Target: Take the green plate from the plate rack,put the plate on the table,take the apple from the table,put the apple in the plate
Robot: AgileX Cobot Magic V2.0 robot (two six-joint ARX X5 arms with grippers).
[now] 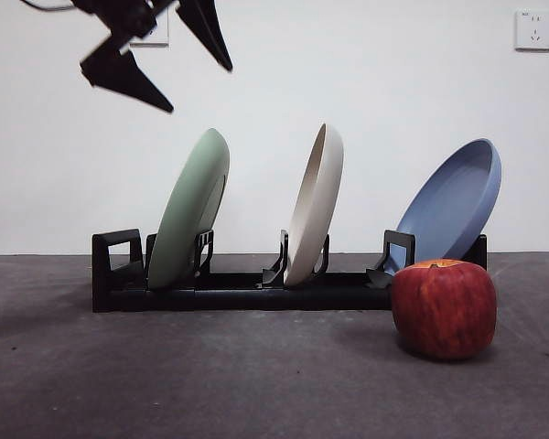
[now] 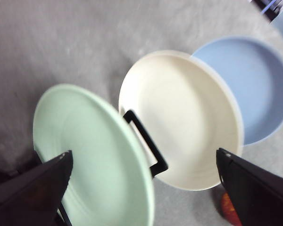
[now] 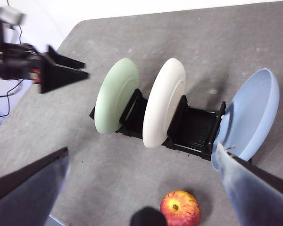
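The rack lies across the tabletop and serves as the landmark here. The green plate stands in the slot nearest the rack's looped end, leaning a little toward the middle. A cream plate stands in the middle slot, and a blue plate leans far over at the opposite end of the rack. The apple sits on the tabletop just in front of the rack's blue-plate end, stem up, close to the rack.

The left pincer hangs in the air above the rack's looped end, over and slightly outside the green plate, well clear of its rim, its jaws spread wide and holding nothing. The right pincer is high above the tabletop on the apple's side of the rack, its jaws also wide apart and empty, looking down on rack, plates and apple.
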